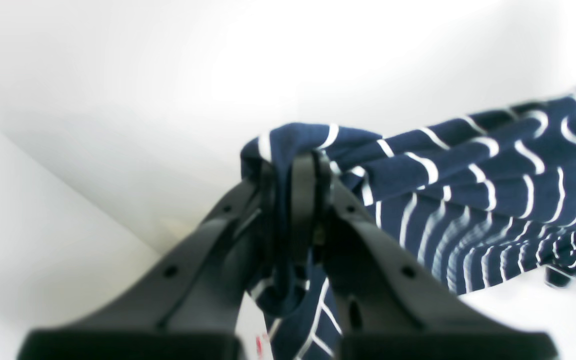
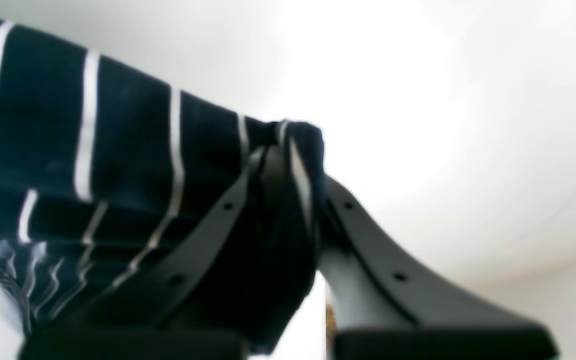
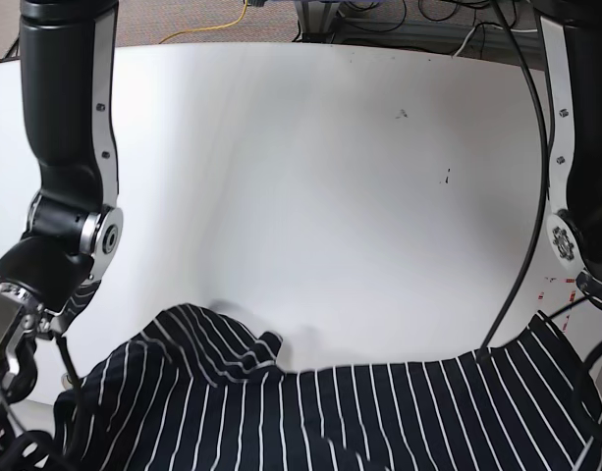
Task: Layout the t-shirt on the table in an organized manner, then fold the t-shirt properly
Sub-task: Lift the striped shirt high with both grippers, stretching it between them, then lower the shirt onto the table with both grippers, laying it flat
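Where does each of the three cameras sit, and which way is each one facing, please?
Left wrist: on the left arm, looking along the left end effector, shut on the t-shirt; its black fingers fill the foreground.
Right wrist: on the right arm, looking along the right end effector, also shut on the cloth; beyond it only white blur.
Base: raised behind the arms, looking down across the table; both arms flank the frame.
Shared: all three views show the striped t-shirt, held up between the two end effectors.
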### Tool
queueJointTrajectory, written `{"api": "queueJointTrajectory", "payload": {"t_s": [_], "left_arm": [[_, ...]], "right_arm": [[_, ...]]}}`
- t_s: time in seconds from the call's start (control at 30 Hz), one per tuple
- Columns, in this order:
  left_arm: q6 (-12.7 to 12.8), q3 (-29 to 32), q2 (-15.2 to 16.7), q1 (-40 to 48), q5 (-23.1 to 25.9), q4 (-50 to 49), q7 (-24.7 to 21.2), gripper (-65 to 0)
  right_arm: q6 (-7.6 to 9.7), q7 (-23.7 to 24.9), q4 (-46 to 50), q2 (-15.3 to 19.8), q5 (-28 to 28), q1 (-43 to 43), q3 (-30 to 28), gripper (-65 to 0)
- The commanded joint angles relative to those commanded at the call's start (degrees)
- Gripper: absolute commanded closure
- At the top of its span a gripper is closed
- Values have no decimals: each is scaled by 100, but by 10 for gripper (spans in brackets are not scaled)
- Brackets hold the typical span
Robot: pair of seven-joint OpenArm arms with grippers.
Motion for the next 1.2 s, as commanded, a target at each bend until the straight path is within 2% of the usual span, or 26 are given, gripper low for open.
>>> {"api": "queueJointTrajectory", "payload": {"t_s": [0.2,0.37,0.47,0.57,0.8,0.93,1.1,1.2], "left_arm": [[-26,404,-220,-431,-26,-519,-299,-11],[-369,642,-237,-352,-26,-519,-246,-11],[-466,615,-237,-105,-26,-299,-79,-11],[-563,501,-237,404,-26,211,105,-11],[-835,387,-237,1908,-26,1407,541,-11],[-1024,308,-264,3086,-26,1987,541,-11],[-1024,290,-448,4536,-26,2488,541,-10],[-1024,18,-501,5468,-26,2576,541,-10]], "right_arm": [[0,-404,70,97,9,299,-9,-3],[0,-642,554,237,9,-158,0,-3],[0,-826,941,255,-9,-589,26,-3],[0,-884,1442,264,-35,-1301,88,-3],[0,-884,2532,202,9,-3455,659,-3],[0,-884,2681,-97,9,-4563,1020,-3],[0,-884,2681,-369,9,-5582,1556,-2],[0,-884,2681,-527,9,-6119,1767,-2]]}}
